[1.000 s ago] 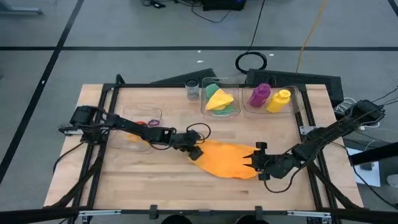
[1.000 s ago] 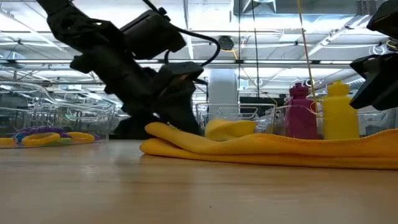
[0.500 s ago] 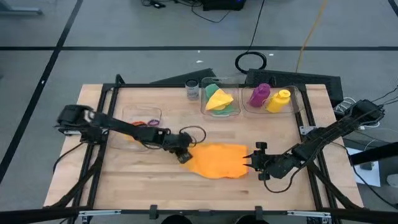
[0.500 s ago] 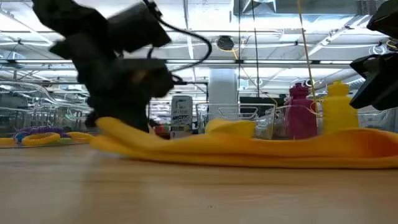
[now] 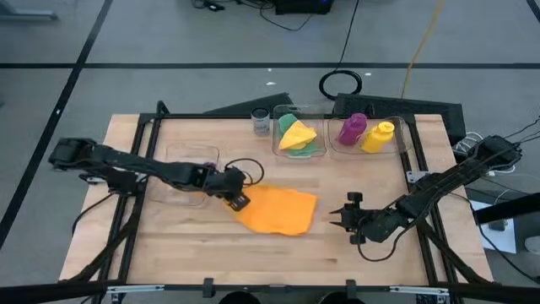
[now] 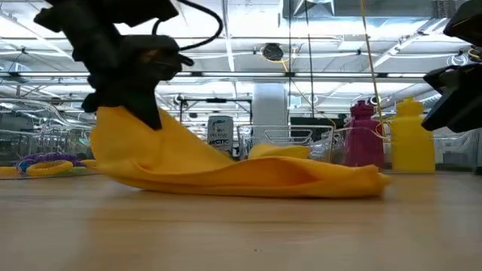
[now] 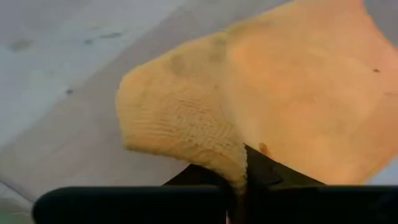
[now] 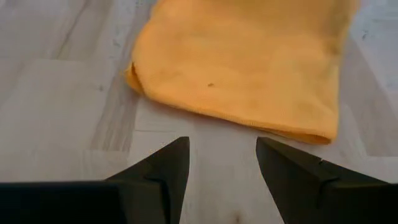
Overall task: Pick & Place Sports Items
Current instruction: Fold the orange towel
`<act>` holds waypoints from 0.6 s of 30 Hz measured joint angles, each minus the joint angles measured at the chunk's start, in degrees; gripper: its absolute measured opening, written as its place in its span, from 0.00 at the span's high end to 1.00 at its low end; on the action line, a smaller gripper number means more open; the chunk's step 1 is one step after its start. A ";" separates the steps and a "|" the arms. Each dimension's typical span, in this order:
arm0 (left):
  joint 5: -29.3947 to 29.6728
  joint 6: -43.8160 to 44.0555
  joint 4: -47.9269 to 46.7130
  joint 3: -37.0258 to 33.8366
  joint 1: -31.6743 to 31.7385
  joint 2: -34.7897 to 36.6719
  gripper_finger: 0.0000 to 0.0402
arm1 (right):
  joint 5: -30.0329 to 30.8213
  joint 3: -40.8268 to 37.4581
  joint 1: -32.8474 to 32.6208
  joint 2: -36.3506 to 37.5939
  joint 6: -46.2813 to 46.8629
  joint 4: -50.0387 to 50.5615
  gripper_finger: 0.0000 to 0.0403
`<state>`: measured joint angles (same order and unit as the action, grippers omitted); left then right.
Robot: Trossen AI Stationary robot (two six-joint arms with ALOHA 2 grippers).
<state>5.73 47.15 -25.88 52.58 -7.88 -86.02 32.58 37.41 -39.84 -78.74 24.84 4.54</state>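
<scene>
An orange cloth (image 5: pixel 274 209) lies on the wooden table in front of the middle, its right part flat on the wood. My left gripper (image 5: pixel 239 199) is shut on its left end, which the low view shows raised (image 6: pixel 113 124). My right gripper (image 5: pixel 340 218) stands open a short way to the right of the cloth. In the right wrist view, bare wood shows between its fingers (image 8: pixel 222 162) and the cloth's near edge (image 8: pixel 242 118). Green and yellow cloths (image 5: pixel 297 135) and a purple and a yellow bottle (image 5: pixel 365 133) sit in clear boxes at the back. My left gripper pinches the cloth's left end (image 7: pixel 231 167) between its two fingers, coming from the table's left side and slanting down. That end is lifted off the table and the cloth slopes down to its right part (image 6: pixel 331 179), which rests on the wood. One layer or several, I cannot tell.
A small grey can (image 5: pixel 261 123) stands left of the two clear boxes at the back. A clear box with coloured rings (image 5: pixel 196 166) sits under my left arm. A black frame (image 5: pixel 139 203) runs around the table. Bare wood lies along the near edge.
My left gripper has shut on the cloth's left end, then gone toward the table's left edge and up a little. The cloth has slid left with it, its left end lifted. Its right end has drawn away from my right gripper, and it has bunched shorter.
</scene>
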 joint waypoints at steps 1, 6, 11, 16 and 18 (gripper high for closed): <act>-0.51 0.24 0.20 0.01 0.17 0.07 1.00 | 0.42 0.00 0.00 0.00 0.00 0.00 0.65; -1.61 1.12 3.70 0.02 0.86 -0.09 1.00 | 0.62 0.00 0.01 0.00 -0.01 0.00 0.65; -4.23 1.67 9.49 0.04 0.65 -0.13 1.00 | 0.63 0.00 0.00 0.00 -0.02 0.00 0.65; -4.20 2.48 11.05 1.54 0.06 -0.38 1.00 | 0.63 0.00 0.01 0.00 -0.02 0.00 0.65; -4.19 1.68 11.12 3.34 -0.48 -1.21 1.00 | 0.63 0.00 0.01 0.00 -0.06 0.00 0.65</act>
<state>1.53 48.83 -14.76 55.92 -8.36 -87.23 33.21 37.41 -39.83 -78.74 24.78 4.54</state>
